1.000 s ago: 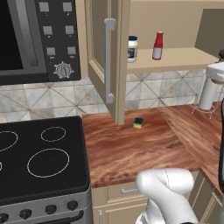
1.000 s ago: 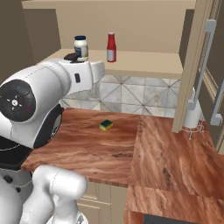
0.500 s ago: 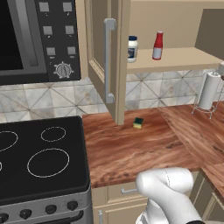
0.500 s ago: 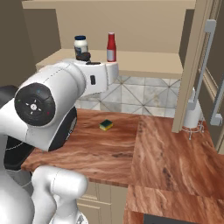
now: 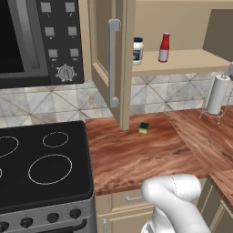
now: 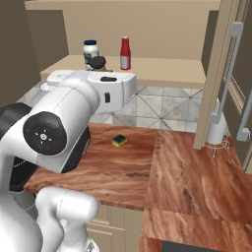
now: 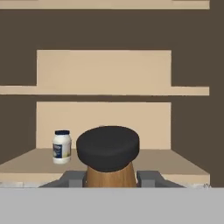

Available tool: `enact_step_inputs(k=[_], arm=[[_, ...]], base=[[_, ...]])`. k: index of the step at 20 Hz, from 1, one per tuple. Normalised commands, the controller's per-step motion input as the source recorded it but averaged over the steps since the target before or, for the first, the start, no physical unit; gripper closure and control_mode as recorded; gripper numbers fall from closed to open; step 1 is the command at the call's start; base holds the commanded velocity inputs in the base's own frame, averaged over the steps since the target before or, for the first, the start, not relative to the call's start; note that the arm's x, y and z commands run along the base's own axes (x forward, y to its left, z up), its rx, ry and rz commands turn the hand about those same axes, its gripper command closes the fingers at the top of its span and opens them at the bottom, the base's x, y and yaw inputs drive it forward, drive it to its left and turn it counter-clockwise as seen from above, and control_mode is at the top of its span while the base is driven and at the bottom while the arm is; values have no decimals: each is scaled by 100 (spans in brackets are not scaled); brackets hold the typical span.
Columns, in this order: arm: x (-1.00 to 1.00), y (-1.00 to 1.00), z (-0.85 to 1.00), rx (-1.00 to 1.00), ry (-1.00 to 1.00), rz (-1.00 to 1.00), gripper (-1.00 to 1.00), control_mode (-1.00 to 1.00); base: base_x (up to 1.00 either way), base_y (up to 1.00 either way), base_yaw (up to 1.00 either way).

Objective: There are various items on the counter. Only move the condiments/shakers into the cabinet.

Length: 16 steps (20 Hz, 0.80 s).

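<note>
My gripper (image 7: 110, 178) is shut on the tan-brown shaker (image 7: 108, 158), whose dark top (image 6: 98, 62) pokes up behind my arm, level with the shelf front. It faces the open cabinet, with the tan inner shelf (image 7: 175, 162) just ahead. On that shelf stand the white jar with the dark blue lid (image 7: 61, 146) (image 5: 137, 51) (image 6: 90, 50) and, to its right, the red squeeze bottle (image 5: 164, 47) (image 6: 125, 53). The cabinet door (image 5: 111, 59) is swung open, its long grey handle outward.
A green-and-yellow sponge (image 5: 144, 128) (image 6: 118, 141) lies on the wood-grain counter (image 5: 150, 157) below the shelf. A paper towel roll (image 5: 217, 94) stands at the counter's far right. The black stovetop (image 5: 41, 168) and a microwave (image 5: 36, 41) are on the left.
My arm has swung, carrying the shaker a little rightward along the shelf front, away from the jar. The jar, the bottle and the sponge have stayed put.
</note>
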Motion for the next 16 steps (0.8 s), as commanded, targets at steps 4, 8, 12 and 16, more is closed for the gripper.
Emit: enact_step_inputs(k=[4,8,12,16], arm=[[35,-7,0,0,1,0,100,-100],[39,-11,0,0,2,0,100,-100],[35,-17,0,3,0,0,100,-100],[39,-18,0,5,1,0,100,-100]], base=[[0,0,0],[0,0,0],[0,0,0],[0,0,0]])
